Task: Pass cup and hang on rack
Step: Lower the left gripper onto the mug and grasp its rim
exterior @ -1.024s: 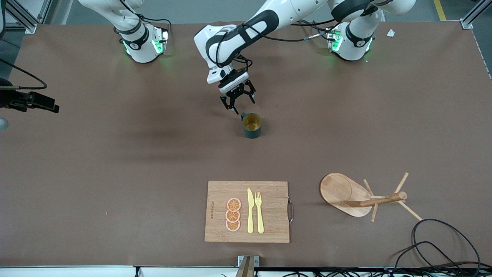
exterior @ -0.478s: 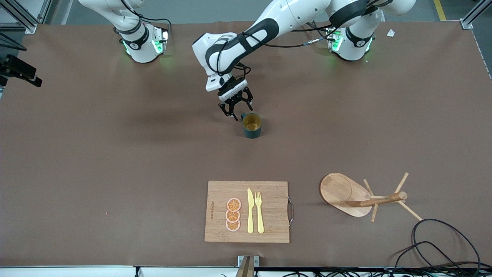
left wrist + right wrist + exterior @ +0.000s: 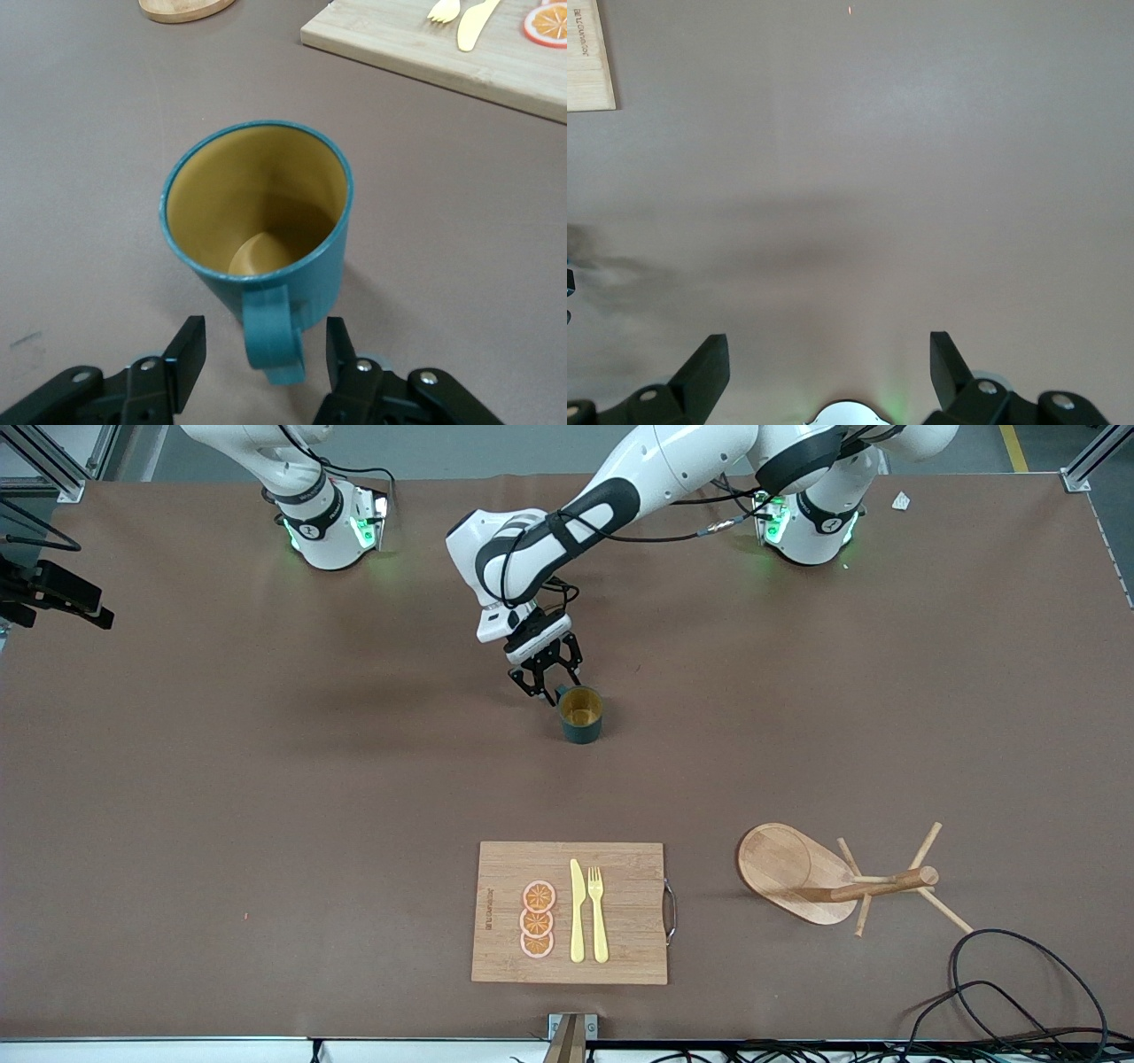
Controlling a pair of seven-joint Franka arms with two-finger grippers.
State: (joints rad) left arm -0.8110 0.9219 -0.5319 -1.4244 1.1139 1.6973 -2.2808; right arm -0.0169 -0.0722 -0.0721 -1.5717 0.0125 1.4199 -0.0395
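You have one cup (image 3: 581,713) standing upright on the brown worktop (image 3: 266,779), about midway between the two arms' ends and nearer the robots' bases than to the front camera. Its small handle (image 3: 275,341) points toward the left end effector (image 3: 546,687), which sits low at the cup's handle side. In the left wrist view its two fingers (image 3: 182,354) stand one on each side of the handle with a gap showing on both sides, so it is parted around the handle and not gripping it.

Your right end effector (image 3: 829,354) is at the right arm's edge of the worktop, partly out of the front view. Its fingers are spread wide over bare worktop with nothing between them, and that arm waits.

One rack (image 3: 824,877) stands upright toward the left arm's end, nearer the front camera than the cup and well apart from it, its oval base flat on the worktop and its pegs sticking outward.

One bamboo cutting board (image 3: 620,912) lies beside the rack, nearer the camera than the cup. On it you can count three orange slices (image 3: 537,919) in a row, one yellow knife (image 3: 577,912) and one yellow fork (image 3: 597,912) side by side. A black cable (image 3: 1019,974) loops near the rack.
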